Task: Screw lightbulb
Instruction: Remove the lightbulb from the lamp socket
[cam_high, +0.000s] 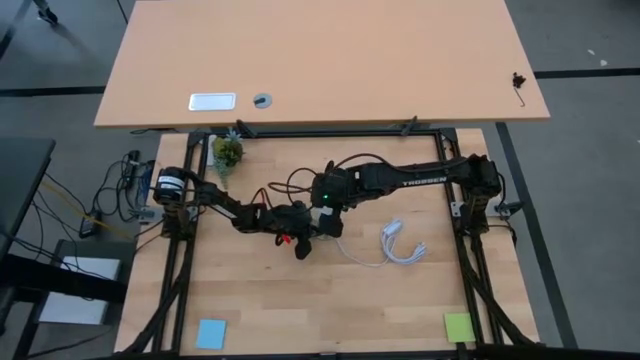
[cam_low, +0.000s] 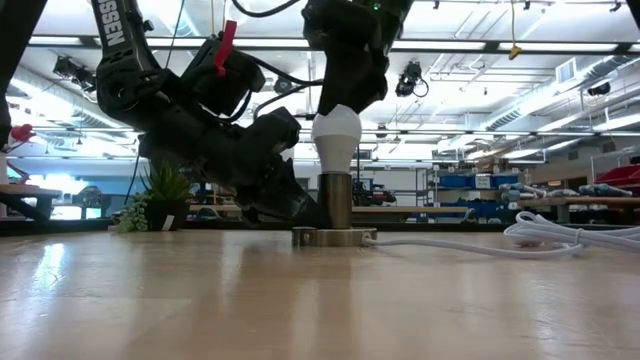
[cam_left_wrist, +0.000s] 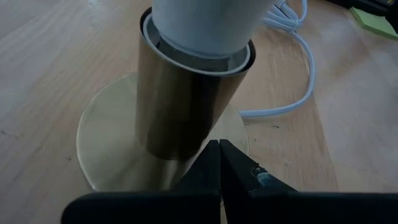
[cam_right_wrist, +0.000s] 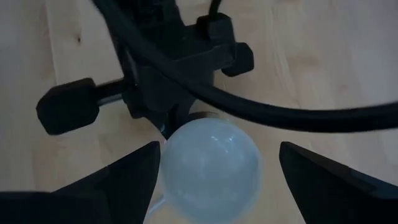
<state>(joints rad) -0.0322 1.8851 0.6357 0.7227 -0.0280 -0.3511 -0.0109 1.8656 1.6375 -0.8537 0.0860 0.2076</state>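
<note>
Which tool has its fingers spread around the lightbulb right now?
The right tool, open and straddling the lightbulb from above; the left tool is shut, pressing the brass socket.

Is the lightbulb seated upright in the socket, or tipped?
Upright: the lightbulb stands straight with its base inside the brass socket. Whether it is fully threaded cannot be told.

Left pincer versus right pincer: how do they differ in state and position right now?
The left pincer is shut, its tips pressed low against the brass socket; the right pincer stands open above, its fingers either side of the lightbulb. The left comes in slanted near the table; the right points down. Both are at the lamp.
</note>
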